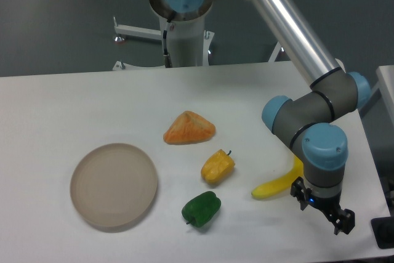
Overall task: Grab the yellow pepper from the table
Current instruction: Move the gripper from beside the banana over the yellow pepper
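Note:
The yellow pepper [217, 166], small and stubby with a short dark stem, lies on the white table [74, 103] near the middle. My gripper [323, 210] hangs low over the table's right front corner, well to the right of the pepper and apart from it. Its dark fingers [343, 221] point down toward the table, with nothing visible between them; they are spread wide open.
An orange wedge-shaped lump [189, 128] lies just behind the pepper, a green pepper [201, 209] just in front of it. A yellow banana [278, 183] lies right beside my gripper's wrist. A round beige plate [114, 185] sits at the left front.

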Controlling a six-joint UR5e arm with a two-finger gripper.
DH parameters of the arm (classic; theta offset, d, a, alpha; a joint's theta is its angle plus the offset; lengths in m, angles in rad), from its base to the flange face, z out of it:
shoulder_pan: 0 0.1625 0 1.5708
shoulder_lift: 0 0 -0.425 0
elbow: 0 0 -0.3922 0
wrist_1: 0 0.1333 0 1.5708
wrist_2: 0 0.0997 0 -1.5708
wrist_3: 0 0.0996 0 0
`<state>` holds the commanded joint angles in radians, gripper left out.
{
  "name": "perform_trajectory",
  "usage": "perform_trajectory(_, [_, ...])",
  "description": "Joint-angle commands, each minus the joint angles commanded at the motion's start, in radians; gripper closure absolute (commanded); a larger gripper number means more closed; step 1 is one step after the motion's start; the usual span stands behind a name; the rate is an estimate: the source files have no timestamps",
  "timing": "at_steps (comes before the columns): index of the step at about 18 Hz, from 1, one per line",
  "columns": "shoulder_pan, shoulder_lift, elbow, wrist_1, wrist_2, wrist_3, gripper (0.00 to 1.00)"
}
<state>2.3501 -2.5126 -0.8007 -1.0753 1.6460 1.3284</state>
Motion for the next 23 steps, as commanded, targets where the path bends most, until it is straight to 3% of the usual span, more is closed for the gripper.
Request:
perform_trajectory(8, [-0.018, 0.041, -0.038, -0.005, 0.003, -0.02, 0.0])
perform_trajectory(11, [-0.018, 0.096, -0.113, -0.006, 0.002, -0.029, 0.0])
perform_trajectory(17, [-0.021, 0.26, -0.303, -0.127, -0.024, -0.112, 0.0])
perform_trajectory(22, [-0.08, 0.373, -0.46, -0.135, -0.035, -0.129, 0.0])
perform_trajectory(23, [-0.118, 0.414, -0.541, -0.132, -0.026, -0.149, 0.0])
